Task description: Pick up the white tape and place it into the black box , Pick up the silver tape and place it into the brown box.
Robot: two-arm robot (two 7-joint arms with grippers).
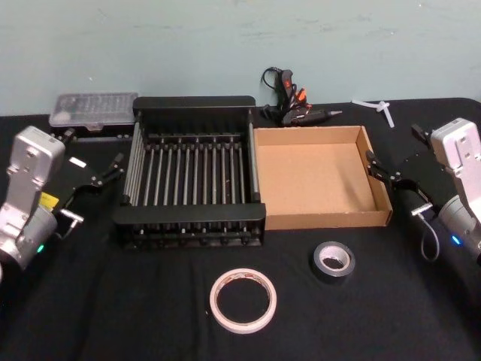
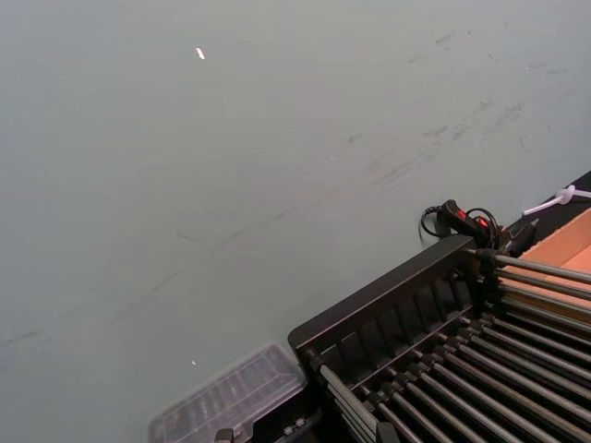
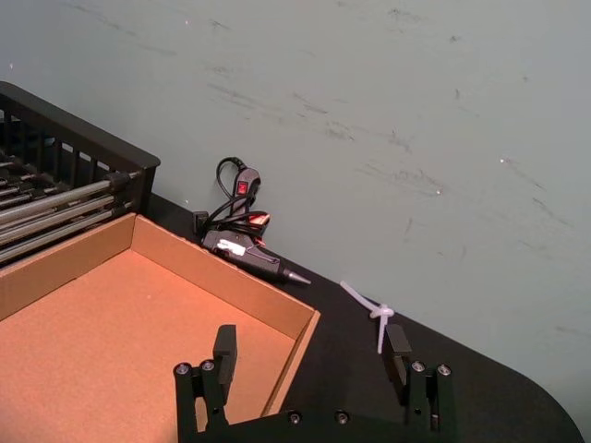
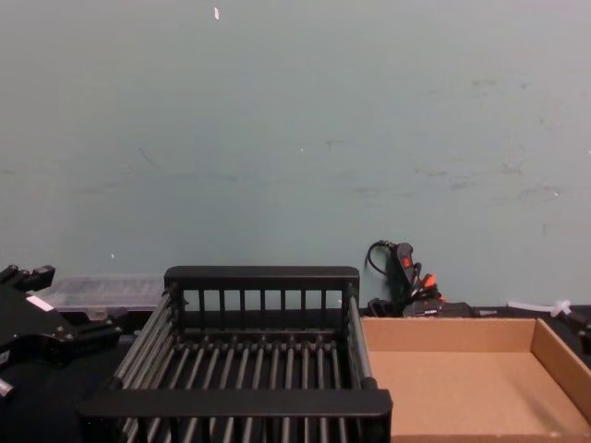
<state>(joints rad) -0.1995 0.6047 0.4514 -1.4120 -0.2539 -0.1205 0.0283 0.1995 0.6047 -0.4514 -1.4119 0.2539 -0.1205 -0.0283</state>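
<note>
The white tape (image 1: 242,300) lies flat on the black cloth near the table's front, in front of the black box (image 1: 188,213). To its right, in front of the brown box (image 1: 323,180), the silver tape (image 1: 333,262) also lies flat. The black box (image 4: 263,274) and the brown box (image 4: 462,378) stand side by side, touching, with nothing in them. My left gripper (image 1: 111,168) hovers open just left of the black box. At the brown box's right wall my right gripper (image 1: 385,171) is open, its fingers (image 3: 224,346) spread over that box's corner.
A clear plastic case (image 1: 94,109) sits at the back left, beside the black box's far corner. A glue gun with a coiled cord (image 1: 293,101) and a white plastic piece (image 1: 379,107) lie behind the brown box. A pale green wall closes off the table's back.
</note>
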